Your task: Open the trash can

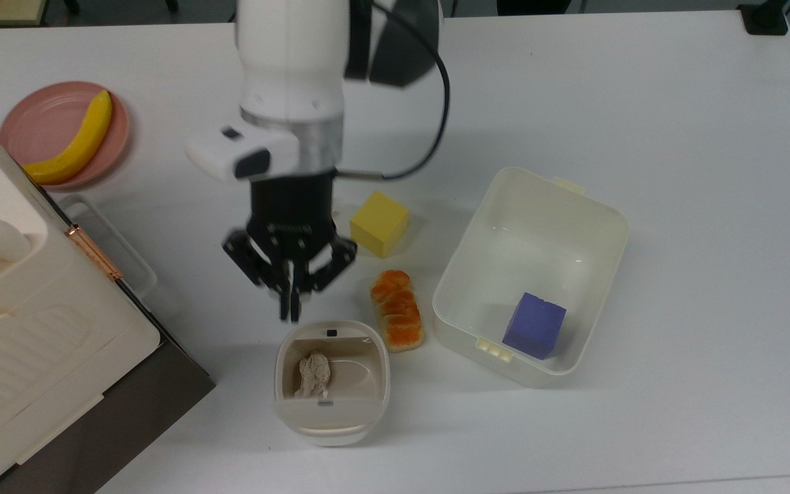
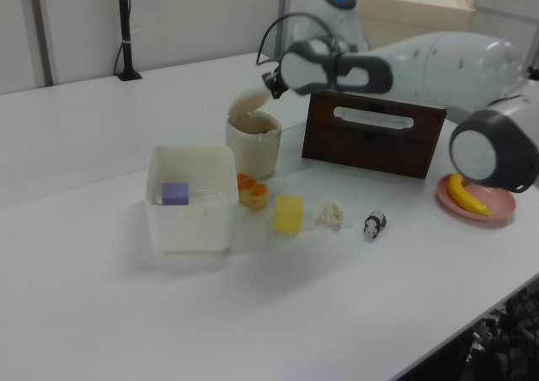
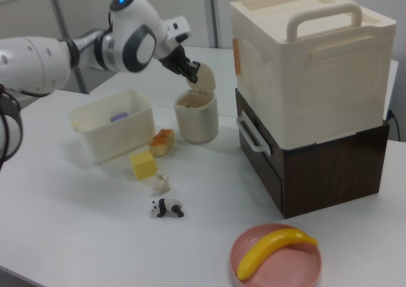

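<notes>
Trash can stands just beside the bread roll, lid sprung upright, crumpled paper inside; gripper, fingers pressed together and empty, hangs above the button-side rim, task judged done.

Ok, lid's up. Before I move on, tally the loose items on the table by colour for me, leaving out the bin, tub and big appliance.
Yellow: 2, the banana and the yellow block
Orange: 1, the bread piece
Purple: 1, the cube in the tub
Pink: 1, the plate
Black-and-white: 1, the panda figure
Off-white: 1, the crumpled scrap
Total: 7
</notes>
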{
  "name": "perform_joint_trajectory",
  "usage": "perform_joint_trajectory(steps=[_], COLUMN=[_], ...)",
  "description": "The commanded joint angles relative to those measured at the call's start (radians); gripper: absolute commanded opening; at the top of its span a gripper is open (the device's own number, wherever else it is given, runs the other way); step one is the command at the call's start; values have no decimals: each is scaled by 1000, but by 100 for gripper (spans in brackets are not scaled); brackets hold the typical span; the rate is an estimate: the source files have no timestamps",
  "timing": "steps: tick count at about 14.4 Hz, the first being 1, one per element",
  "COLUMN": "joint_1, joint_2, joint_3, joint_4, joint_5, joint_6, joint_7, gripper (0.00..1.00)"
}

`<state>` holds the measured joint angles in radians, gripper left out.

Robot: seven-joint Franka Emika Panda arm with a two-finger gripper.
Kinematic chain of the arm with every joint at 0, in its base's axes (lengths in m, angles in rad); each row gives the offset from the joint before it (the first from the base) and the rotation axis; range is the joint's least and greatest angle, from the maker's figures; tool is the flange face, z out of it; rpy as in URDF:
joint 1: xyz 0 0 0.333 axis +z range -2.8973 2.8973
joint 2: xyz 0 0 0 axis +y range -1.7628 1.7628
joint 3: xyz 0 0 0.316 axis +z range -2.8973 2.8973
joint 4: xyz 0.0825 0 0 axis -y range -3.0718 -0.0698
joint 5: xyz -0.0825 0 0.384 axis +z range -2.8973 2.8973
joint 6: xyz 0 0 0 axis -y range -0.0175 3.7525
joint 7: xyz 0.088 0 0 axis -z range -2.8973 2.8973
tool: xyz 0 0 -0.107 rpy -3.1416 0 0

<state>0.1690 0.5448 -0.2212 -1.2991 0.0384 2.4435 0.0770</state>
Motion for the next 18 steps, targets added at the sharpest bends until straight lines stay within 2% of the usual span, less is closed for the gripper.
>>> perform_joint_trajectory(steps=[1,2,3,4,6,8,10,18], joint_1=[6,10,12,14,18,21,21,26], joint_2=[-208,-242,-261,-281,-310,-357,-402,-395], joint_3=[-1,-1,-1,-1,-1,-1,-3,-3], joint_4=[-161,-164,-167,-169,-169,-195,-230,-232], joint_5=[20,20,20,20,18,17,17,0], joint_6=[-252,-379,-461,-531,-660,-763,-793,-811], joint_7=[-2,-14,-29,-42,-69,-153,-178,-174], gripper=[59,74,84,100,100,100,100,100])
